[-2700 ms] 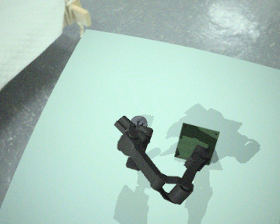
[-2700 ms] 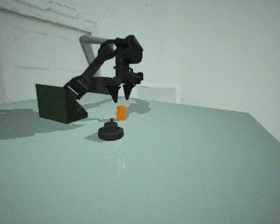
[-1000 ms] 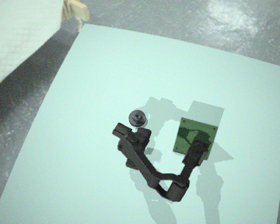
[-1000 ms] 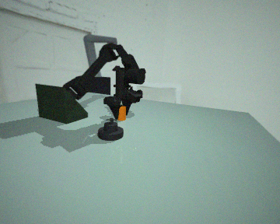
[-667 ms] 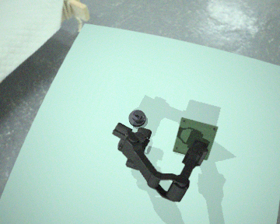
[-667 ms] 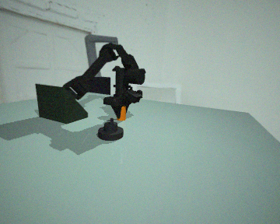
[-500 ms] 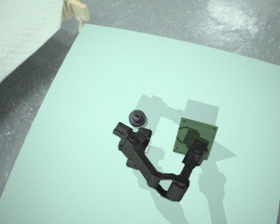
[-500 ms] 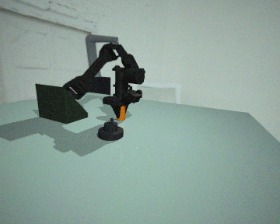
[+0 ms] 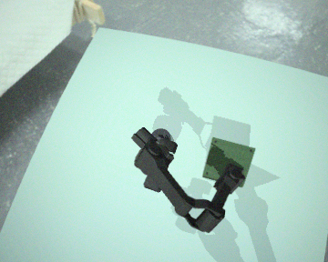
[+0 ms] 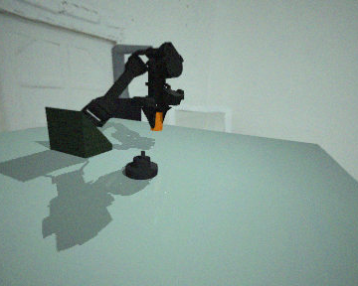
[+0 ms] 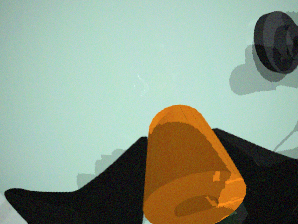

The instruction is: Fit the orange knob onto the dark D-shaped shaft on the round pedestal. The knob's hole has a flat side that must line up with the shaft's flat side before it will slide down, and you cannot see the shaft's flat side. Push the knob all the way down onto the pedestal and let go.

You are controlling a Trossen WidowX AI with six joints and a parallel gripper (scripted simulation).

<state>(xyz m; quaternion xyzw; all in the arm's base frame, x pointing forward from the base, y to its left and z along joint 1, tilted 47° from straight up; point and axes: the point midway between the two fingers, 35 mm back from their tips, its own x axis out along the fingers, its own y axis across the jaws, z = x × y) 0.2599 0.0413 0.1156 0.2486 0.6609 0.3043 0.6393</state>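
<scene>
The orange knob point(image 10: 157, 122) point(image 11: 175, 150) is a tapered cylinder held in the air above the table. Its narrower top end, with a dark patch, faces the wrist camera. My gripper point(image 10: 158, 118) point(image 11: 179, 139) is shut on the knob, one black finger on each side. The dark round pedestal point(image 9: 162, 135) point(image 10: 141, 170) point(image 11: 272, 45) stands on the table, lower than the knob and off to its side; the wrist view shows it at the upper right, cut by the edge. Its thin shaft point(image 10: 142, 153) points up. The shaft's flat side cannot be made out, and the top view does not show the knob.
A dark green wedge-shaped block point(image 9: 217, 159) point(image 10: 65, 133) stands near the arm's base. The pale green table point(image 9: 103, 91) point(image 10: 247, 199) carries shadows of the arm and block. A white quilted surface point(image 9: 25, 41) lies beyond the table's left edge.
</scene>
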